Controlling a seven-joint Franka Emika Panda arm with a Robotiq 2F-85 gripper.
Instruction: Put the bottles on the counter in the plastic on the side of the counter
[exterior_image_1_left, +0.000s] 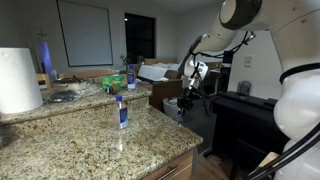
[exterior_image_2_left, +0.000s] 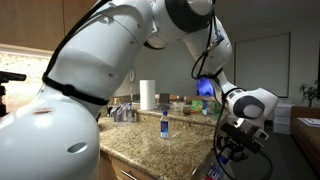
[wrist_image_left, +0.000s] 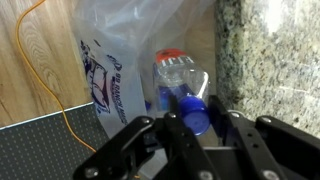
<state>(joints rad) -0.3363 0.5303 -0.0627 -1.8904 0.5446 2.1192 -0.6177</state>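
One clear bottle (exterior_image_1_left: 121, 112) with a blue label stands upright on the speckled granite counter (exterior_image_1_left: 90, 145); it also shows in an exterior view (exterior_image_2_left: 164, 124). My gripper (exterior_image_1_left: 189, 97) hangs off the side of the counter, about level with its edge (exterior_image_2_left: 228, 150). In the wrist view my gripper (wrist_image_left: 200, 118) is shut on a second bottle (wrist_image_left: 182, 80) near its blue cap. It holds that bottle over the whitish crinkled plastic bag (wrist_image_left: 112, 60). The counter's granite edge (wrist_image_left: 270, 55) is just to the right.
A big white paper-towel roll (exterior_image_1_left: 18, 80) stands on the counter's far end. A brown sofa and black furniture (exterior_image_1_left: 250, 115) stand beyond the counter's side. A wooden floor (wrist_image_left: 40, 60) with an orange cable lies beside the bag.
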